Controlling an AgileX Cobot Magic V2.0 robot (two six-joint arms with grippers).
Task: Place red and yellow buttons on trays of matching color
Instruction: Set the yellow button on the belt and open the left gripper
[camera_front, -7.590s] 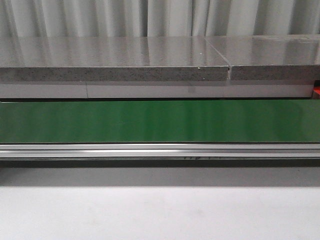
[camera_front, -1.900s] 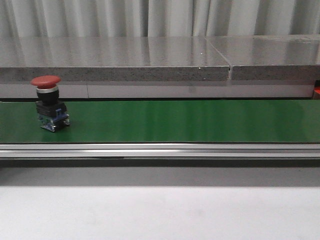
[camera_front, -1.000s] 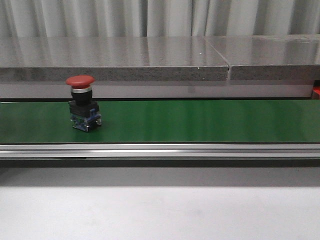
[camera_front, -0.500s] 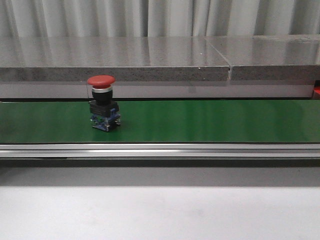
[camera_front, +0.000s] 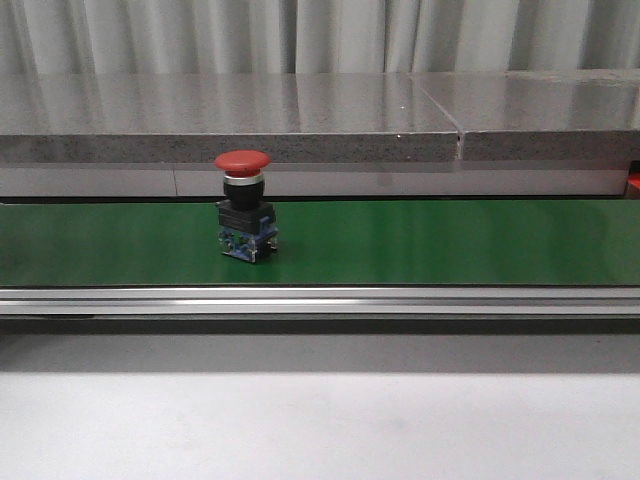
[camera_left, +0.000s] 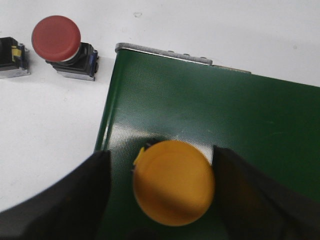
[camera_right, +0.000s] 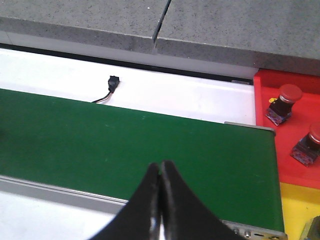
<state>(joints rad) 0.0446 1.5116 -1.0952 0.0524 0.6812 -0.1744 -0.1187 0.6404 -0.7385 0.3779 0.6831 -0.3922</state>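
The step in hand is feeding and sorting: buttons ride the green conveyor belt (camera_front: 420, 240) toward the sorting end.

A red mushroom-head push button (camera_front: 244, 218) stands upright on the belt, left of the belt's middle and around the middle of its width in the front view. It has a domed red cap, a silver collar, a black body and a blue contact block at the base.

The left gripper (camera_left: 160, 175) has its fingers (camera_left: 75, 195) spread on either side of a yellow mushroom-head push button (camera_left: 173, 182), which sits near the belt's end edge. Whether the pads touch the cap cannot be told; the state reads as released.

The right gripper (camera_right: 161, 200) hovers above the other end of the belt, fingers clenched together on nothing. Beside that end lies a red tray (camera_right: 292, 112) already holding two red buttons (camera_right: 283, 102); a yellow tray (camera_right: 295, 200) adjoins it.

A spare red button (camera_left: 62, 46) stands on the white worktop (camera_left: 45, 130) beside the left belt end.

Judged next move: the right fingers must open, wait for the red button's arrival, grip its black body, and carry it to the red tray.
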